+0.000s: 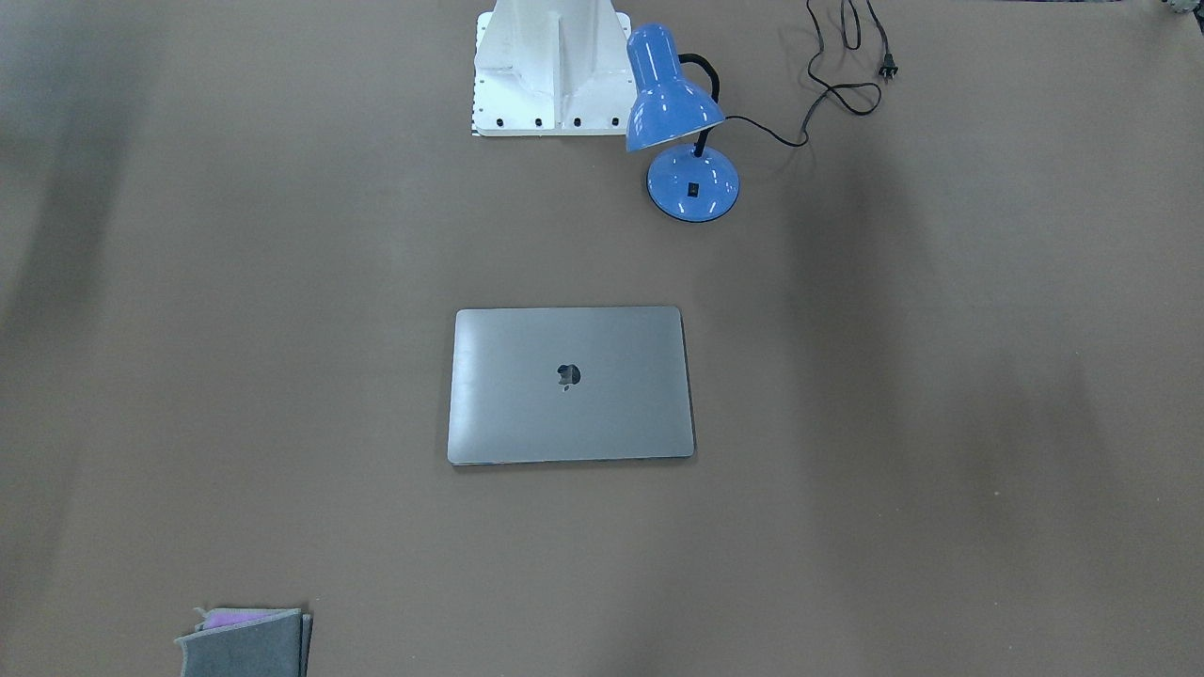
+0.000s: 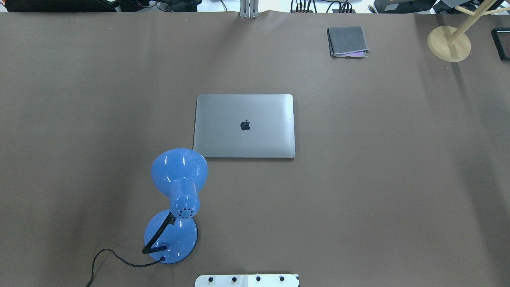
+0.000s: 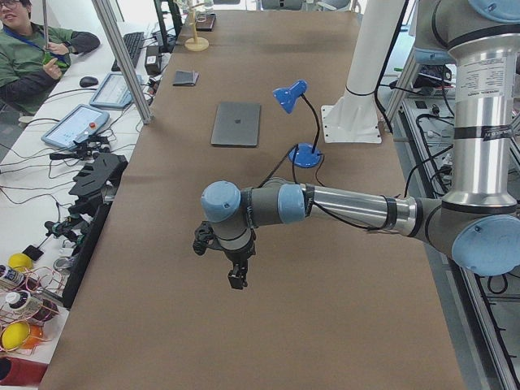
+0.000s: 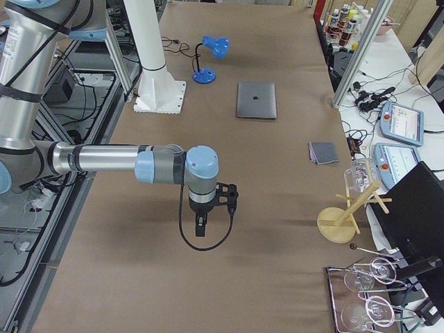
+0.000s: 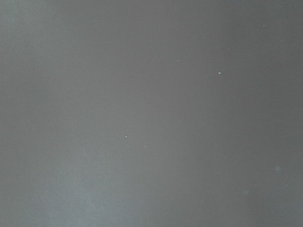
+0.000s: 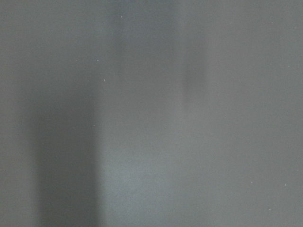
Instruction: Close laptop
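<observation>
The grey laptop (image 2: pixel 244 126) lies flat in the middle of the table with its lid shut and the dark apple logo facing up. It also shows in the front view (image 1: pixel 570 384), the left side view (image 3: pixel 236 123) and the right side view (image 4: pixel 257 100). My left gripper (image 3: pixel 236 279) hangs over the table far from the laptop, at the table's left end. My right gripper (image 4: pixel 200 227) hangs far from it at the right end. Both show only in the side views, so I cannot tell whether they are open or shut. The wrist views show only bare table.
A blue desk lamp (image 2: pixel 177 199) stands near the laptop's corner on the robot's side, its cord (image 1: pixel 828 85) trailing off. A small grey folded cloth (image 2: pixel 347 41) lies at the far right. A wooden stand (image 2: pixel 449 43) is at the far right corner. The white robot base (image 1: pixel 550 70) is at the near edge, to the right of the lamp.
</observation>
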Controlling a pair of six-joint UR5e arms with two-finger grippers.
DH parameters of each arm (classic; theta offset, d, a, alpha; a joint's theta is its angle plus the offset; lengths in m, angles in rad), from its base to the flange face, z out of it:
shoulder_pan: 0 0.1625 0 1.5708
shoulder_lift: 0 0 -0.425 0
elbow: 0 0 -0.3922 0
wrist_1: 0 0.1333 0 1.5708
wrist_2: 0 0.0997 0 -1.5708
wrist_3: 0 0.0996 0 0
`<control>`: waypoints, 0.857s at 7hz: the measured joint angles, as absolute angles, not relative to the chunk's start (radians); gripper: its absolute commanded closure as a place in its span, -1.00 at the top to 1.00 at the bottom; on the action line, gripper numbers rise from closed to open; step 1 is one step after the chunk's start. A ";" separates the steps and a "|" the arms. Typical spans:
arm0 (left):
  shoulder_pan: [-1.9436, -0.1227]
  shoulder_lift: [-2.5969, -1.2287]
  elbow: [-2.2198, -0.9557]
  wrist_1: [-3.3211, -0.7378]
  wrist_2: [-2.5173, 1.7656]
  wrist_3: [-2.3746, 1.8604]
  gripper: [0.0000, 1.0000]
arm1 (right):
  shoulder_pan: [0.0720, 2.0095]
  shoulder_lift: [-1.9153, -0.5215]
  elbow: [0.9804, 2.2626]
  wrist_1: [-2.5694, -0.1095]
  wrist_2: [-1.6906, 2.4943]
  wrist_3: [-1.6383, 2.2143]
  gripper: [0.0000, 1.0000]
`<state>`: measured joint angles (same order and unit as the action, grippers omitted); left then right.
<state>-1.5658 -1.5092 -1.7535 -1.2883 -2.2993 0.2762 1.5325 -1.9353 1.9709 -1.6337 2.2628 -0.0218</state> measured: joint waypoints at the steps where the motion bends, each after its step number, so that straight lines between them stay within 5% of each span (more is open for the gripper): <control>1: -1.566 -1.511 -1.752 -1.288 -2.299 0.276 0.97 | 1.532 -1.935 1.971 -1.634 2.267 -0.022 1.00; 6: -1.569 -1.533 -1.752 -1.296 -2.300 0.272 0.97 | 1.532 -1.933 1.970 -1.633 2.279 -0.024 1.00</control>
<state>-1.5692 -1.5326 -1.7523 -1.2960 -2.2998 0.2721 1.5325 -1.9333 1.9705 -1.6327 2.2793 -0.0245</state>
